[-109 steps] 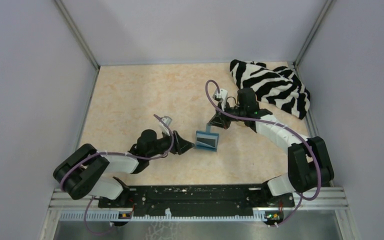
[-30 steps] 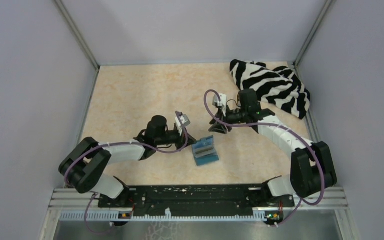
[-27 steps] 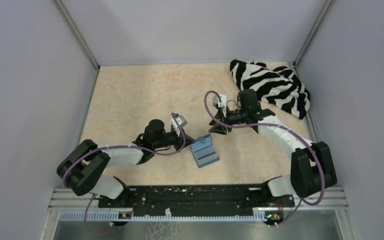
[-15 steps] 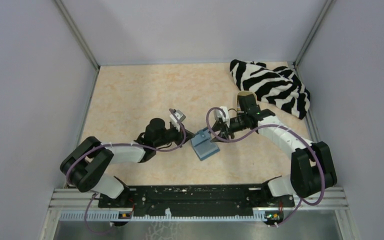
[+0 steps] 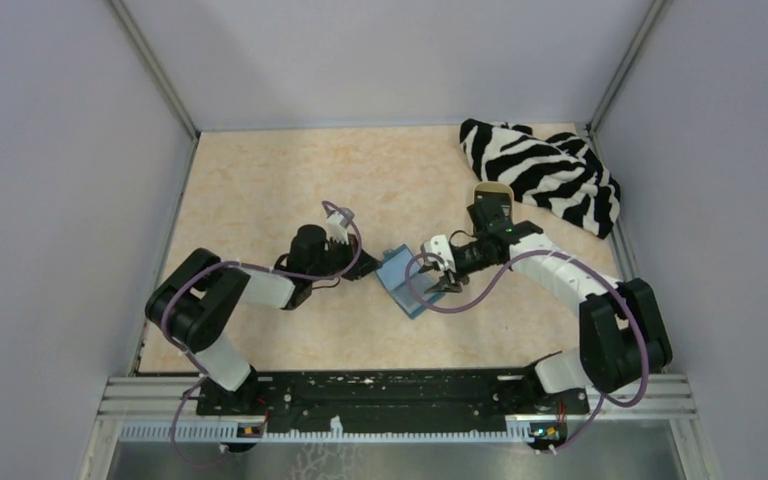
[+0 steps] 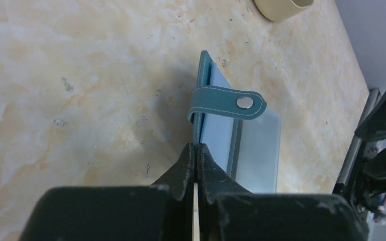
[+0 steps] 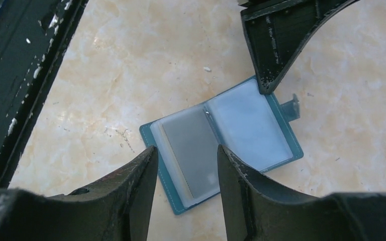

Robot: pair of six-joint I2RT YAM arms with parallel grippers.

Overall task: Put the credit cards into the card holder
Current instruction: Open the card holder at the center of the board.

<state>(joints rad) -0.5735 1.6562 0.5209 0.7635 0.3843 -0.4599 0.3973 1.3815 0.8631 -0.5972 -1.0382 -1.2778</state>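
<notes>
The teal card holder lies open like a booklet on the table, its clear sleeves up. A dark grey card-shaped rectangle shows inside its left sleeve; I see no loose credit cards. My left gripper is shut, its tips pinched on the edge of the holder's cover, just below the snap strap. My right gripper hangs open above the holder, fingers spread over the left sleeve, nothing between them.
A tan oval tray stands behind the right wrist. The zebra-striped cloth is heaped in the far right corner. The black base rail runs along the near edge. The two grippers are very close over the holder.
My right gripper came down and toward me from beside the tray to above the holder, opening wider. The left gripper shifted away from me at the cover's edge, and the holder now lies spread open.
</notes>
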